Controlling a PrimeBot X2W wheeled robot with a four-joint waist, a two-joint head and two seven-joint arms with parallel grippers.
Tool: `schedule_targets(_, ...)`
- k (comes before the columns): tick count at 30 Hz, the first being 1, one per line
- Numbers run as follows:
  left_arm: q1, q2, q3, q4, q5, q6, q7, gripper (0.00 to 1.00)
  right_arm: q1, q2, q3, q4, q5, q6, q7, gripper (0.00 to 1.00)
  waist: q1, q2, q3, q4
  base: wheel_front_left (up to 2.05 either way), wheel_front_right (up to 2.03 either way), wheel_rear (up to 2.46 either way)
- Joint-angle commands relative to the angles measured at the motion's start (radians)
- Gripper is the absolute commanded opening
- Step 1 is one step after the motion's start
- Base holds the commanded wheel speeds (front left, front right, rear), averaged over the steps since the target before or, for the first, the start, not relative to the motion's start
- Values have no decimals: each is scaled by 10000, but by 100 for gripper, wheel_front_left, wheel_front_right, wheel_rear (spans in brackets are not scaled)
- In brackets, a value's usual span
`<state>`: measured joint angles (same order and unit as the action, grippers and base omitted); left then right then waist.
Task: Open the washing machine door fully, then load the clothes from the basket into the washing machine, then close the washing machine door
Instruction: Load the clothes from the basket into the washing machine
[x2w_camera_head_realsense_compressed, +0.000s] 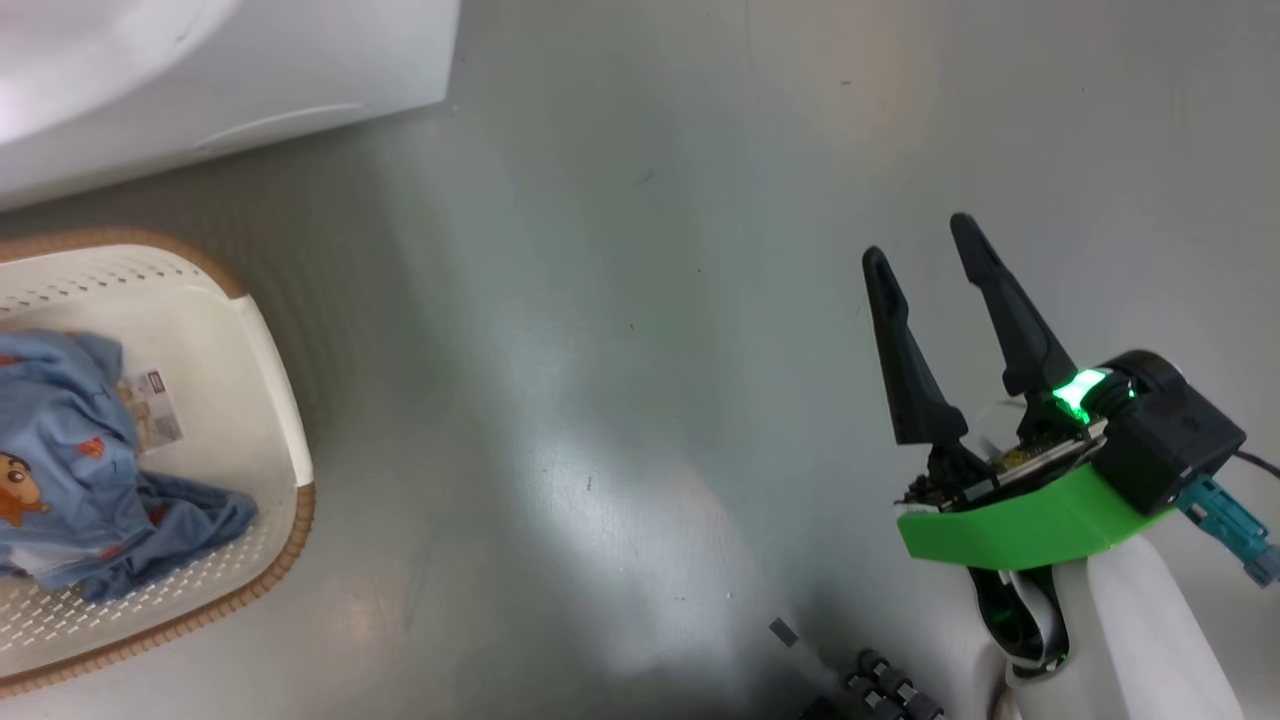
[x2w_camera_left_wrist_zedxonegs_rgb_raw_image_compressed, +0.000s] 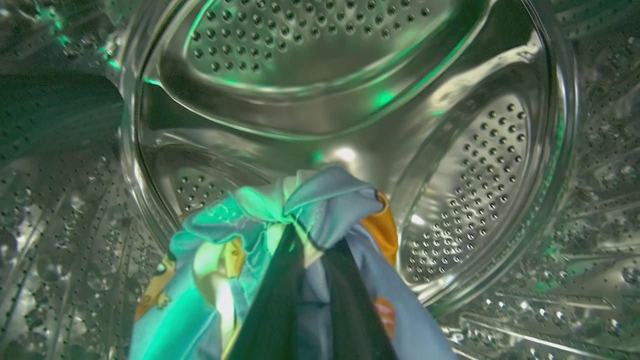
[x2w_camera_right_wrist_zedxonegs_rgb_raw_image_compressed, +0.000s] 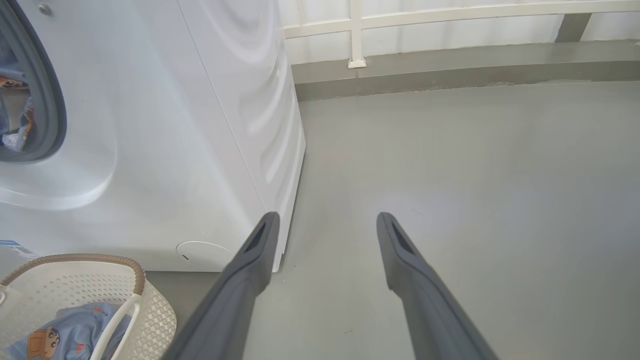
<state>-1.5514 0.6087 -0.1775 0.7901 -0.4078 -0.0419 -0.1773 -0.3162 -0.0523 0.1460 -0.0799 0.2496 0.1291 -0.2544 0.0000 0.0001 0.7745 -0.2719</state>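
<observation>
Some clothes (x2w_camera_left_wrist_zedxonegs_rgb_raw_image_compressed: 330, 200) sit pinched at the left pincer's (x2w_camera_left_wrist_zedxonegs_rgb_raw_image_compressed: 311, 237) tips inside the washing machine (x2w_camera_left_wrist_zedxonegs_rgb_raw_image_compressed: 450, 150).

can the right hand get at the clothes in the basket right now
Probably yes: the right hand is open and empty, the clothes lie in the open-topped basket, and the floor between them looks free.

The floor (x2w_camera_head_realsense_compressed: 640, 300) under me is plain smooth grey with a bit of glare. White washing machine (x2w_camera_right_wrist_zedxonegs_rgb_raw_image_compressed: 175, 150) stands right on it, and my basket (x2w_camera_head_realsense_compressed: 262, 380) sits just in front of the machine.
</observation>
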Motion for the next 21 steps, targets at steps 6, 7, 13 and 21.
schedule_targets(6,-412,560,-159,333,281,107,-351,0,-94,19,264,-237,177,16,-73,100,0,-1,206,23,0,0,0)
schedule_targets(7,-351,535,-194,519,236,32,-242,0,-105,19,271,-229,189,16,-73,100,0,-1,212,29,0,0,0)
schedule_targets(13,-126,320,-318,1511,-214,-413,797,0,-156,20,274,-192,244,16,-74,100,0,-1,245,72,0,0,0)
schedule_targets(21,-40,93,-576,2028,-496,-695,1271,100,-191,20,291,-54,283,16,-74,100,0,-1,128,211,0,0,0)
